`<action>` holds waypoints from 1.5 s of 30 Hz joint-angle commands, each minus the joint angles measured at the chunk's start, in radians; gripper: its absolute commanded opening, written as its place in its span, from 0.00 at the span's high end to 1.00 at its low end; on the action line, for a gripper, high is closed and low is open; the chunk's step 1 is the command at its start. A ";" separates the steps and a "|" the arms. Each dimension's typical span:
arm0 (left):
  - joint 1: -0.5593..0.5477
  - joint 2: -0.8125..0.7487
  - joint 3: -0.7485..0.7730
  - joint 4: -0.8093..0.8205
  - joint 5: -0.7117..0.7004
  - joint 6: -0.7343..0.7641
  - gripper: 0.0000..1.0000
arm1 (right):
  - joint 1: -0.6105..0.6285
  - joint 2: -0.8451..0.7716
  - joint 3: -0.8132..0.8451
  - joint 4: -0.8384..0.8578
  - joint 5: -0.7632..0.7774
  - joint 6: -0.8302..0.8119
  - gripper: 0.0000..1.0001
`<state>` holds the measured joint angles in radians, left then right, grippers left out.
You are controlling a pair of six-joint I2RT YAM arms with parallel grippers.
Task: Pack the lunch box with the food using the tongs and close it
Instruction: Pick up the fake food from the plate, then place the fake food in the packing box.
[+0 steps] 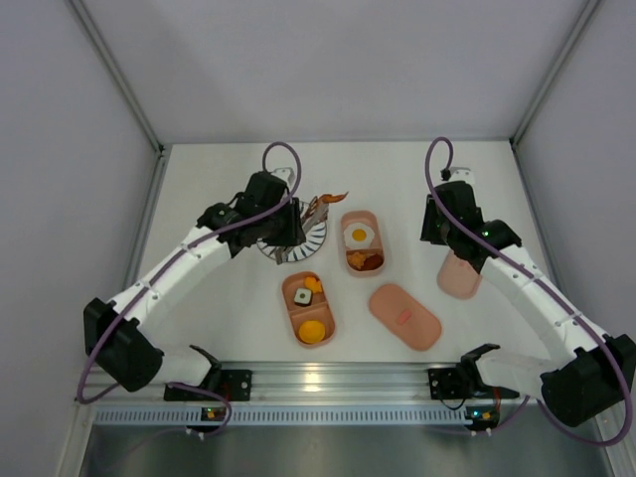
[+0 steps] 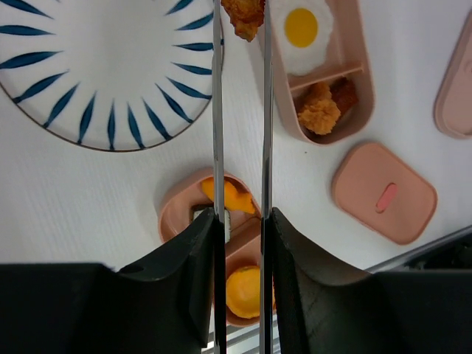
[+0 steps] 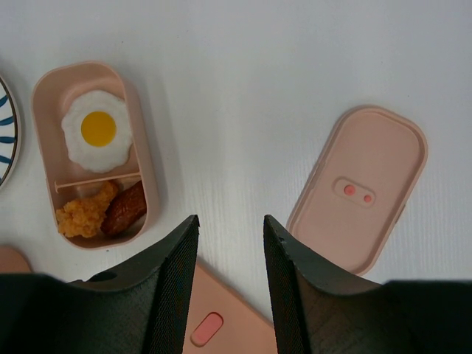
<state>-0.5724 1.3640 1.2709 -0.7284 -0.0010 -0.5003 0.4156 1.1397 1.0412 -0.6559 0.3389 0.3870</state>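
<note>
Since the fried piece is pinched in the tongs, the left arm is mid-carry while the right hangs idle.
Nearest the arm bases, the near tray (image 1: 328, 310) already holds orange, yellow and dark bites, and the lid with the red mark (image 1: 404, 315) lies flat beside it, apart from both trays, likely so they stay open for loading. Further out, the left gripper (image 2: 242, 221) clamps both arms of the tongs (image 2: 218, 110), squeezing them almost parallel so their tips grip the fried piece (image 2: 243, 16). That piece hangs between the striped plate (image 2: 96, 74) and the far tray (image 2: 348, 44), which I judge to be its destination. The right gripper (image 3: 230, 228), jaws parted and holding nothing, hovers near the red-spotted lid (image 3: 369, 184), probably kept clear until closing.
</note>
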 commanded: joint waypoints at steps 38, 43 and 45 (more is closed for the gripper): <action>-0.175 0.178 0.033 0.165 0.025 -0.084 0.60 | -0.011 -0.046 0.060 -0.059 0.048 -0.008 0.60; -0.175 0.179 0.024 0.173 0.024 -0.081 0.56 | -0.011 -0.052 0.048 -0.056 0.052 -0.007 0.60; -0.175 0.181 0.024 0.176 0.029 -0.078 0.52 | -0.011 -0.051 0.049 -0.054 0.052 -0.004 0.60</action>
<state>-0.7422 1.5478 1.2774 -0.6212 0.0322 -0.5770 0.4156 1.1168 1.0569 -0.6899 0.3630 0.3862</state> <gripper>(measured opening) 0.472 0.403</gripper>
